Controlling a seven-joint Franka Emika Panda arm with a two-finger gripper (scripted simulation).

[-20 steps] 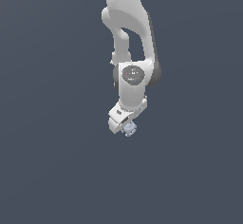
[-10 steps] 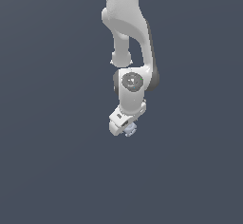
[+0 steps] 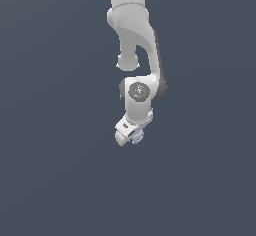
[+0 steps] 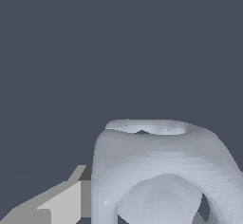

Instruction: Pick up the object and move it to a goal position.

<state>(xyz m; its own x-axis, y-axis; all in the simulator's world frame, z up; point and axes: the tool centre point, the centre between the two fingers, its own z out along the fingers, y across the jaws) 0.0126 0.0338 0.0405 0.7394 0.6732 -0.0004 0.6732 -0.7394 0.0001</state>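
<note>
Object point(image 3: 137, 137): small pale grey-blue lump, sits right at the tip of the gripper point(image 3: 131, 137), touching it on the side toward the exterior view's right. Only part of it shows past the white gripper body. In the wrist view the object point(image 4: 161, 171) fills the near field: rounded, pale, with a shallow hollow on its upper face and a large hole through its front. One grey finger point(image 4: 61, 201) lies just beside it, touching or nearly so; the other finger is hidden behind the lump.

Gripper state: open around the object, not yet holding it; the object rests on the plain dark grey-blue floor.

Arm point(image 3: 135, 40): white Panda, comes down from the top edge of the exterior view, straight above the gripper. The round wrist joint point(image 3: 137, 91) is directly above the gripper. Gripper body tilts, tip pointing down and slightly toward the exterior view's left relative to the wrist joint.
</note>
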